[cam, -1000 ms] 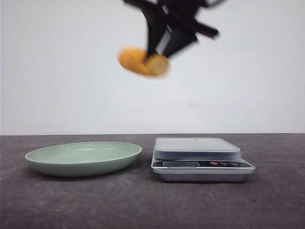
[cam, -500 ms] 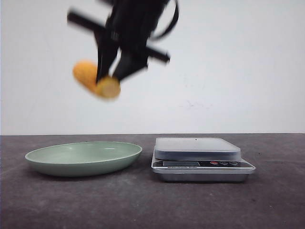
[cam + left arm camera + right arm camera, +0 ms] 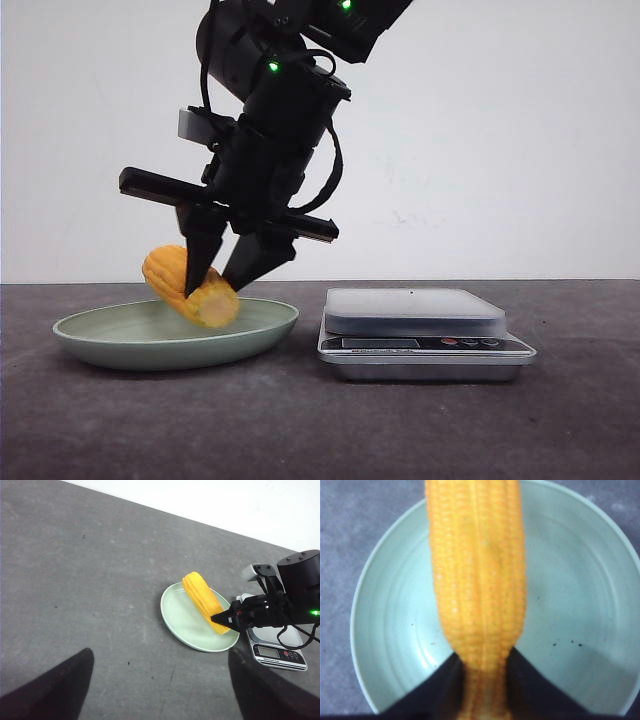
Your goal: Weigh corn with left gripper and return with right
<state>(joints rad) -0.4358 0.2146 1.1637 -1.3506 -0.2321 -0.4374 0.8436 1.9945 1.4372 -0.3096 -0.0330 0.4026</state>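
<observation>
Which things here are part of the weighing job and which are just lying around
Part of the job:
corn, held over the plate
right tool, shut on the corn
green plate
scale, platform bare
left tool, nothing held

Lying about:
nothing else; only the grey table

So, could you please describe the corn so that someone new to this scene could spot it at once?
Find the shallow pale green plate on the dark grey table, left of the silver kitchen scale. Just above the plate, the black right gripper pinches a stubby yellow-orange corn cob, tilted, its paler cut end facing the front camera. Nothing else is yellow.
</observation>
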